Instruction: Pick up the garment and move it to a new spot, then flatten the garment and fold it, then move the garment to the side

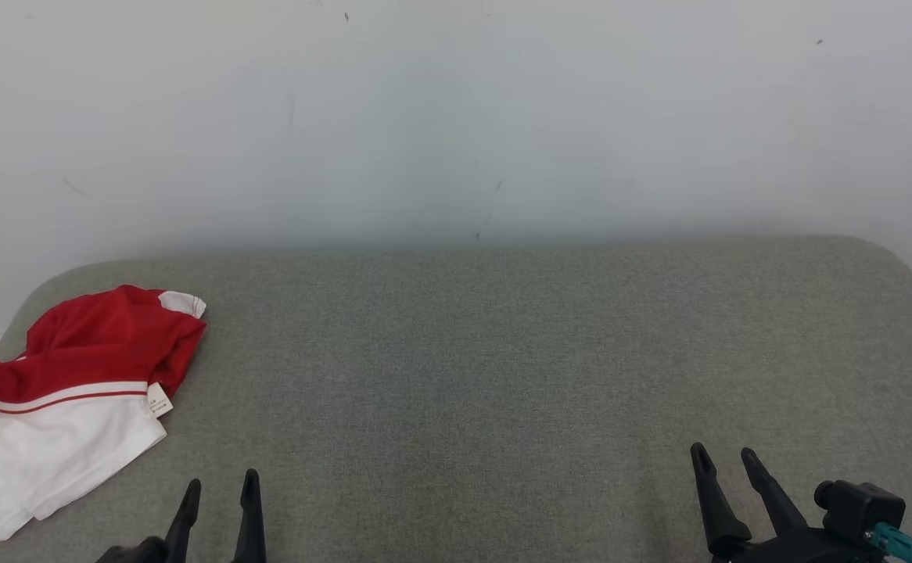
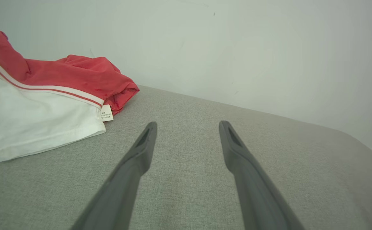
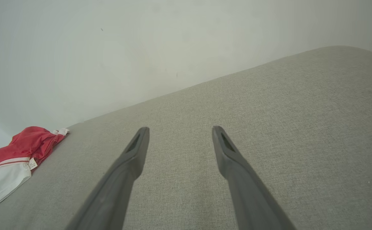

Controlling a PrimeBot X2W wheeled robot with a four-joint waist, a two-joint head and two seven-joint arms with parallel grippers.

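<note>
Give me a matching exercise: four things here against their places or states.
1. crumpled red-and-white fabric garment
2. left hand, two dark fingers
3. right hand, two dark fingers
4. small white care label

A. open, far from the garment
B. at the garment's edge
C. heaped at the grey fabric surface's left end
D. open, near the garment

Pairs: 1-C, 2-D, 3-A, 4-B

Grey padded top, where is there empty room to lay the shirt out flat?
The grey fabric-covered top is bare from the crumpled red-and-white garment across to its right edge, between the white wall and the open left gripper and right gripper. Only the left corner is crowded.
</note>
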